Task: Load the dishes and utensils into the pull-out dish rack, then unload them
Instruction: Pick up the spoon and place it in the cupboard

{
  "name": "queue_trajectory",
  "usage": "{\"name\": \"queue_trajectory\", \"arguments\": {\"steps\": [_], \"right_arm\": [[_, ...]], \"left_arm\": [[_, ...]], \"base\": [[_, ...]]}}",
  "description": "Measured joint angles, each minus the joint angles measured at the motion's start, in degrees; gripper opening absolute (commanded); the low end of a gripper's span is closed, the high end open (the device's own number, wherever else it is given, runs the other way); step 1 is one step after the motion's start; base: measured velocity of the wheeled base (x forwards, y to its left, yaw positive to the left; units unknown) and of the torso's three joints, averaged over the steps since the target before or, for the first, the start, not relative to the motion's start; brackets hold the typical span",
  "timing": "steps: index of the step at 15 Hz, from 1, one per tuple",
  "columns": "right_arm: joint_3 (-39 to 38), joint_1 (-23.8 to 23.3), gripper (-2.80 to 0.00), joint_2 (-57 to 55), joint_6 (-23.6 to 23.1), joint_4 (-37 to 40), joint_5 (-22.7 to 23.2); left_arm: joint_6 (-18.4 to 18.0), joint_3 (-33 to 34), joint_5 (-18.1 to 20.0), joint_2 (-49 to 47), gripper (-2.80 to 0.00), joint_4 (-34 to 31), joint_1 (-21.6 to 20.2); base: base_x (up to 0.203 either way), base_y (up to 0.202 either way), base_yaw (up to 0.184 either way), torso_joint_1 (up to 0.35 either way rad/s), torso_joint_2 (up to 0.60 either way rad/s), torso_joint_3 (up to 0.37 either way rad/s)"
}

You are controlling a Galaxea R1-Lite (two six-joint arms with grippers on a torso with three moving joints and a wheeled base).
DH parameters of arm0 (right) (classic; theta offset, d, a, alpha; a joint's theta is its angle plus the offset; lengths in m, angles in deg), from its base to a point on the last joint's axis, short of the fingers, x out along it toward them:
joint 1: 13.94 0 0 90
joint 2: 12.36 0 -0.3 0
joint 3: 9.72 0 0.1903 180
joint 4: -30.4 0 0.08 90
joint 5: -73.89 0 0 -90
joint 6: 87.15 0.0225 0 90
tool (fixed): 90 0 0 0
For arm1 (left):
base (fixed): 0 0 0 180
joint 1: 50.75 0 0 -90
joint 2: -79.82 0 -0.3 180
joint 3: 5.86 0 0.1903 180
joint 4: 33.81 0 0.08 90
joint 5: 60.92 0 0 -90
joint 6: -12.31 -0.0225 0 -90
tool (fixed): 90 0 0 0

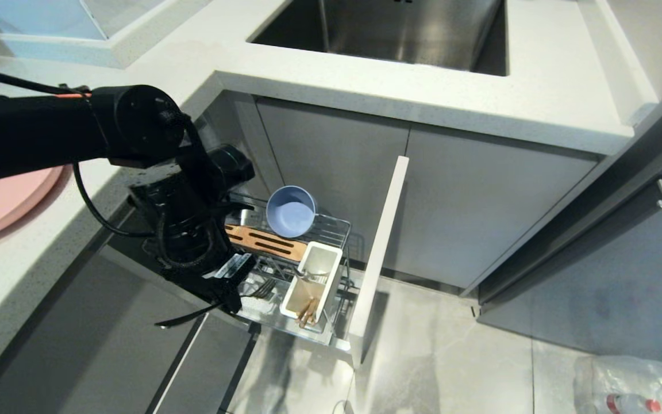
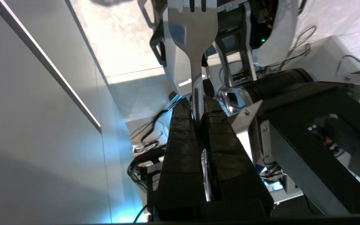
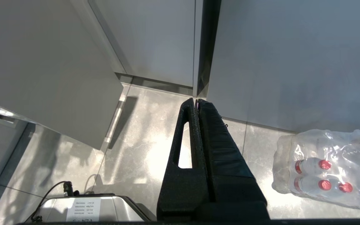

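We see the left hand [image 2: 197,104] pinching the fork [image 2: 195,37] by its handle above the pull-out dish rack [image 1: 331,230], the blue-grey bowl [image 1: 291,211] propped there, and the right hand [image 3: 196,101] pressed together

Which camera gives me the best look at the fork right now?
The left wrist view: the fork fills the frame, its handle clamped between the left gripper's fingers. The head view shows only its tines and handle end, on either side of the gripper, over the rack. The right wrist view misses it.
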Motion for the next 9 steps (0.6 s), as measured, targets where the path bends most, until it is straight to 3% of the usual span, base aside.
{"name": "queue_trajectory", "arguments": {"steps": [9], "right_arm": [[0.0,0.02,-2.8,0.0,0.0,0.0,0.01]], "left_arm": [[-0.17,-0.06,-0.78,-6.79,-2.8,5.53,2.31]], "base": [[0.0,0.0,0.0,0.0,0.0,0.0]]}}
